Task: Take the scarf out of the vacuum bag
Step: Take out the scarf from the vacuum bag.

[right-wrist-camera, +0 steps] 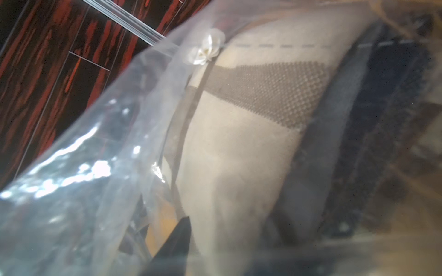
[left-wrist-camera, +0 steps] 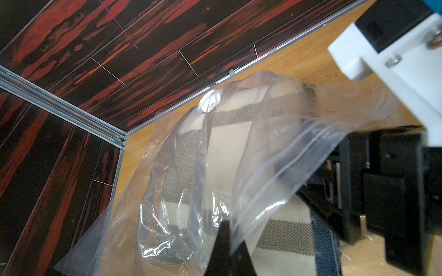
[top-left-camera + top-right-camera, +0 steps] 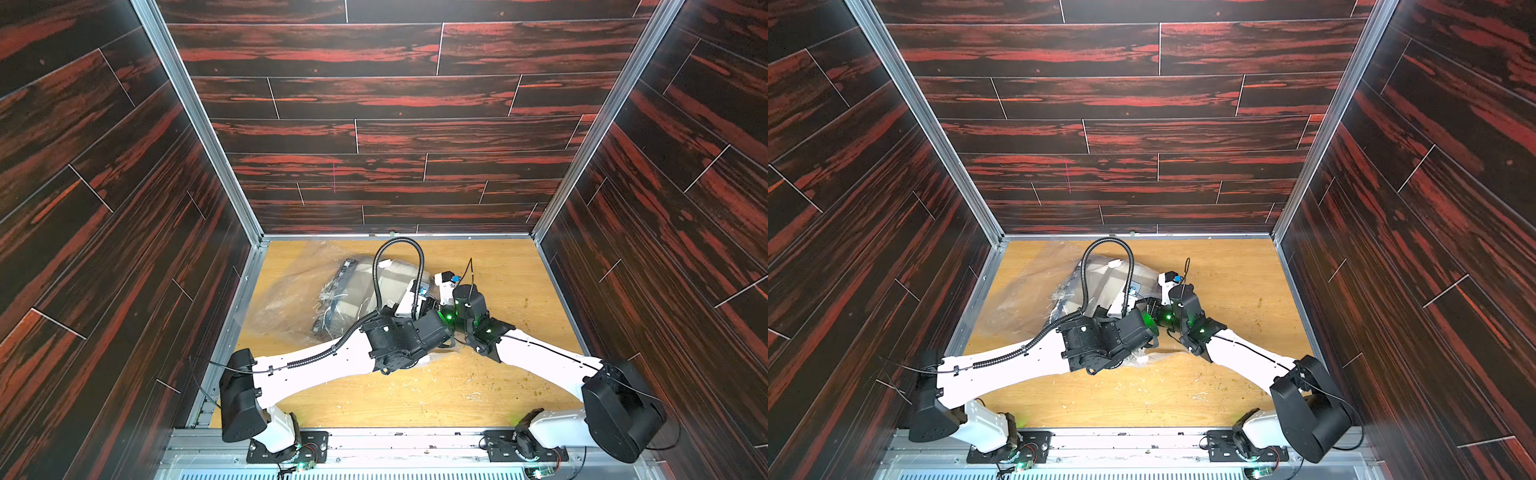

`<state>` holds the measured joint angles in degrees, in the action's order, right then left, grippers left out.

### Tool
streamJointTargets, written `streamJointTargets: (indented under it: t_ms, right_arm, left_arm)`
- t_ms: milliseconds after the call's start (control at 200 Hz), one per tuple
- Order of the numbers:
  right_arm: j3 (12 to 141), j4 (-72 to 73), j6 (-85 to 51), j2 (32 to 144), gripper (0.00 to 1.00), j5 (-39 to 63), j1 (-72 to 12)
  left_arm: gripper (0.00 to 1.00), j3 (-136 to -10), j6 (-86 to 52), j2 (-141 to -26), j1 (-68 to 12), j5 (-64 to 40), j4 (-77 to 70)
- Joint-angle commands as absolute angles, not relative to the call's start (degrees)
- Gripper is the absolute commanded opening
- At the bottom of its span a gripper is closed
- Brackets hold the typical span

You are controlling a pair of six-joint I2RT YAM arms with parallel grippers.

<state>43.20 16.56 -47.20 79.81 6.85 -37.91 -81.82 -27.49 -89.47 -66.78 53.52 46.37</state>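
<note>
Seeing folded scarf (image 2: 227,148), cream with grey bands and a navy edge, inside the vacuum bag (image 3: 286,299), bulk on the grippers' side of the valve disc (image 2: 210,101). Not out yet, by the look of it.

Handling guess: expect soft, light, floppy cloth with decent friction; should bunch and drag rather than slide as a block. Treat the bag film as slick, crinkly and shapeless; will follow the cloth unless pinned. Take hold of the scarf at the fold end farthest from the valve disc, just inside the zip-seal edge (image 2: 299,165); pinch several layers, not one.

Got left gripper (image 2: 227,243) clamped tight on the bag's lip at that zip-seal end, opposite the valve disc, holding film lifted off the cloth.

Right gripper (image 2: 315,188) about half open, can't tell whether moving; only seen through film, blurred. Sits at the mouth end too, away from the valve disc, just beside the left gripper, pointed at the scarf. In the right wrist view, looking through plastic along the cloth toward the disc; can't confirm contact.
</note>
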Motion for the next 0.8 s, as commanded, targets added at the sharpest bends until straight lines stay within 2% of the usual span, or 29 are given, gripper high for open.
streamJointTargets:
  t_ms: [0,180,486,797]
  right_arm:
    - [44.82,16.54,-48.04,80.66,0.53,6.43,-38.09]
    - [45.52,18.21,-49.04,82.10,0.52,8.36,-38.12]
    - [47.65,20.74,-49.83,84.67,0.40,11.45,-38.11]
    - [49.53,17.21,-48.92,85.79,0.10,10.05,-38.18]
  left_arm:
    - [0.00,-80.91,-28.70,-86.66,-66.45,56.25,46.95]
    - [0.00,-80.77,-28.48,-86.47,-66.36,56.34,46.68]
    - [0.00,-79.72,-28.48,-86.22,-66.42,56.87,46.37]
    - [0.00,-79.19,-27.09,-85.27,-66.02,59.19,46.40]
